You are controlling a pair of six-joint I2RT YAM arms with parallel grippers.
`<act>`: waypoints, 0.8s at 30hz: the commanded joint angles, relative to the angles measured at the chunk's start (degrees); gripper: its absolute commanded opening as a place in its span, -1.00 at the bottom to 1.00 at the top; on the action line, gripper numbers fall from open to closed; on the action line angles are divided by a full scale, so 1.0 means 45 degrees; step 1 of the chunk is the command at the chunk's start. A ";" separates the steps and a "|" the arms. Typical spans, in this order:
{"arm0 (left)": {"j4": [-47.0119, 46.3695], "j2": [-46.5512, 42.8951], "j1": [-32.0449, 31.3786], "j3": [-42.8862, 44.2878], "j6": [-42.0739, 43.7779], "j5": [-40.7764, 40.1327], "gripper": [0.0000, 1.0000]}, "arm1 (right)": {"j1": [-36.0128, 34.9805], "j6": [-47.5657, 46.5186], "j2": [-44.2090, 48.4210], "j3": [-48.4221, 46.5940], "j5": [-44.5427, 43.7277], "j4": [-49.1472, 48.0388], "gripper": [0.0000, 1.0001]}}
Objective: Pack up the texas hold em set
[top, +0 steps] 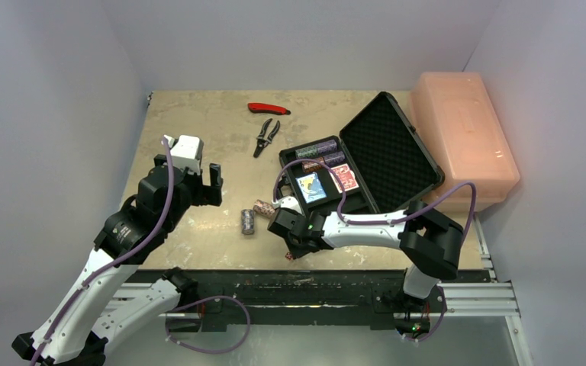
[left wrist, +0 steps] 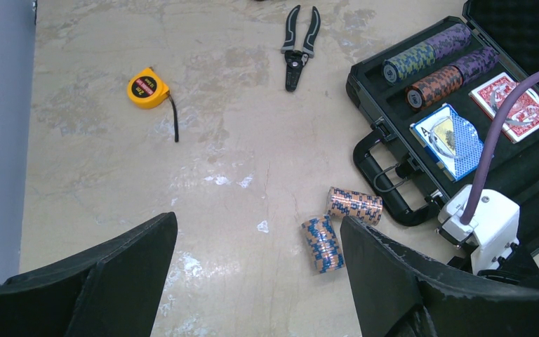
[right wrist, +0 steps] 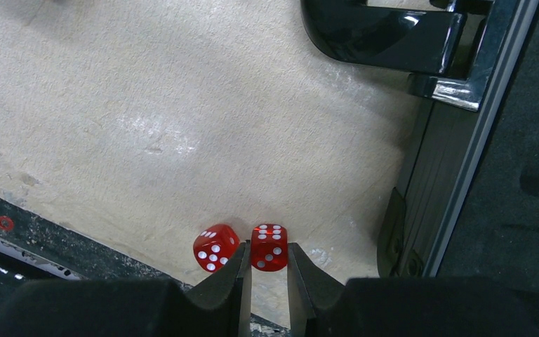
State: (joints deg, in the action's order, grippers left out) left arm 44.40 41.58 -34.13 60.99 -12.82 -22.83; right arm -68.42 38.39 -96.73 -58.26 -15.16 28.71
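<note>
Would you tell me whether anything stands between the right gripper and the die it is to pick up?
Nothing visible does. The right gripper has the die between its fingers, close against both sides. The other die lies just outside one finger, not in the gap.

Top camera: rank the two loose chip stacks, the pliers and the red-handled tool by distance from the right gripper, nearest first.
1. Blue-striped chip stack and copper chip stack, just left of the right gripper, which pinches a red die; too close to call.
2. Pliers, mid-table, left of the briefcase.
3. Red-handled tool, by the far edge.
</note>
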 commanded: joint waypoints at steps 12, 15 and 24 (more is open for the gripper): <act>-0.0356 -0.0022 0.0081 -0.0077 0.0119 -0.0258 0.72 | -0.0107 -0.0241 0.1348 -0.1070 -0.0964 0.0337 -1.00; -0.0341 -0.0022 0.0071 -0.0096 0.0129 -0.0278 0.72 | -0.0107 -0.0354 0.1659 -0.1194 -0.1067 0.0235 -1.00; -0.0342 -0.0039 0.0073 -0.0097 0.0134 -0.0317 0.72 | -0.0107 -0.0800 0.2139 -0.1905 -0.1955 0.0369 -1.00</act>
State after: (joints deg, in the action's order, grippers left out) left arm 44.40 41.60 -34.13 60.84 -12.82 -23.20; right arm -68.62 36.42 -89.60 -63.35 -20.05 29.95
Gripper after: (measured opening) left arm 0.864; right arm 0.237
